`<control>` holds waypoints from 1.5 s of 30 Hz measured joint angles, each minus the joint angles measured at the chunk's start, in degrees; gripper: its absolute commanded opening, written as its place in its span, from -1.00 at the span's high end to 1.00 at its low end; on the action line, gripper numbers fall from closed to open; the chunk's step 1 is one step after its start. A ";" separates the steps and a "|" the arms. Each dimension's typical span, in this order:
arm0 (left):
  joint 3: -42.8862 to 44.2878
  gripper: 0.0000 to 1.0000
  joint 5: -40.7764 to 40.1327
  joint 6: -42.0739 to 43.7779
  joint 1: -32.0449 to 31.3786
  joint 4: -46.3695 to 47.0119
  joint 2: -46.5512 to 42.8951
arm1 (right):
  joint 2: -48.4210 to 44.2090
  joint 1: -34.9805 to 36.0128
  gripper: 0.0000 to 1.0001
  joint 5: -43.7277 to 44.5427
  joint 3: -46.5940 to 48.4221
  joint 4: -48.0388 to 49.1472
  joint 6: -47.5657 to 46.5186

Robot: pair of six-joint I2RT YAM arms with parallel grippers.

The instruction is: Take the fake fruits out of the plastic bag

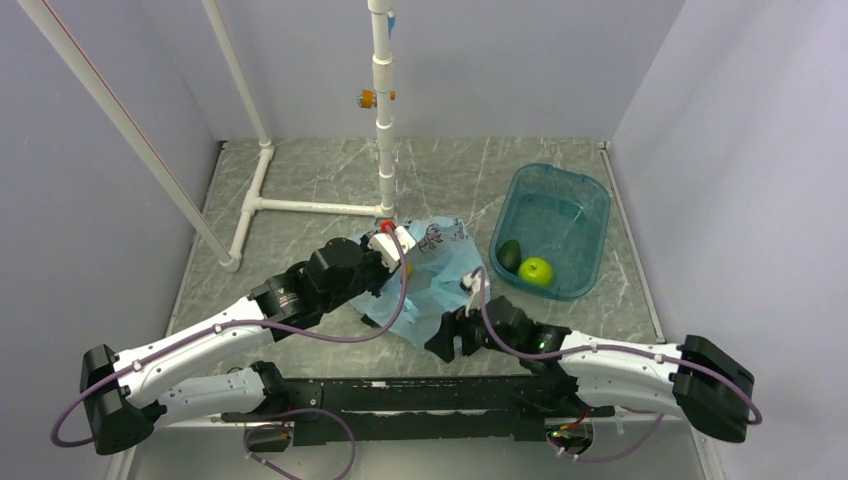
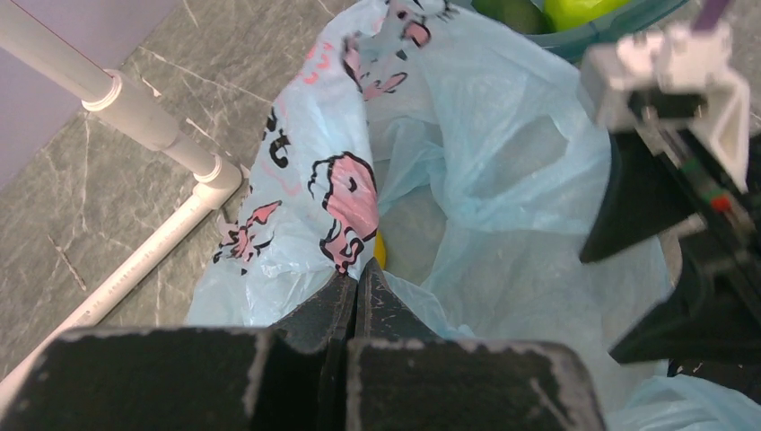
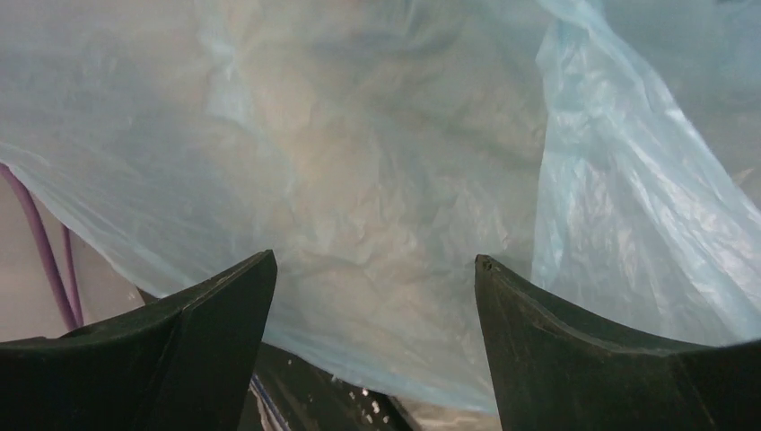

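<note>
The light blue plastic bag (image 1: 432, 272) lies crumpled mid-table, its mouth held up. My left gripper (image 1: 398, 262) is shut on the bag's printed rim (image 2: 345, 211), fingertips together (image 2: 359, 272). Just past them, inside the bag, a sliver of the yellow-orange fruit (image 2: 380, 250) shows. My right gripper (image 1: 447, 338) is open at the bag's near edge. In its wrist view the jaws (image 3: 374, 269) stand wide apart with only bag film (image 3: 359, 162) ahead. The dark green fruit (image 1: 509, 255) and the bright green apple (image 1: 536, 270) lie in the teal tub (image 1: 590, 205).
A white PVC pipe frame (image 1: 300, 207) with an upright post (image 1: 384, 120) stands on the table behind the bag. The tub sits right of the bag. My right arm's wrist (image 2: 664, 180) hangs close over the bag's right side. Walls enclose the table.
</note>
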 measured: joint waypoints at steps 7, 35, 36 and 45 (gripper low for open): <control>0.11 1.00 0.13 0.04 -0.13 -0.55 0.46 | 10.60 18.93 -0.66 10.86 -2.21 8.04 7.98; 0.07 1.00 -0.09 1.27 -1.22 -0.76 -2.75 | 20.61 7.69 -0.60 32.92 15.91 10.01 -5.11; 0.07 1.00 -0.09 1.27 -1.25 -0.79 -2.75 | 22.01 6.56 -0.58 31.30 15.91 11.85 -6.58; 0.07 1.00 -0.55 1.66 -1.46 -0.79 -2.71 | 25.62 4.44 -0.66 20.74 13.73 19.69 -10.19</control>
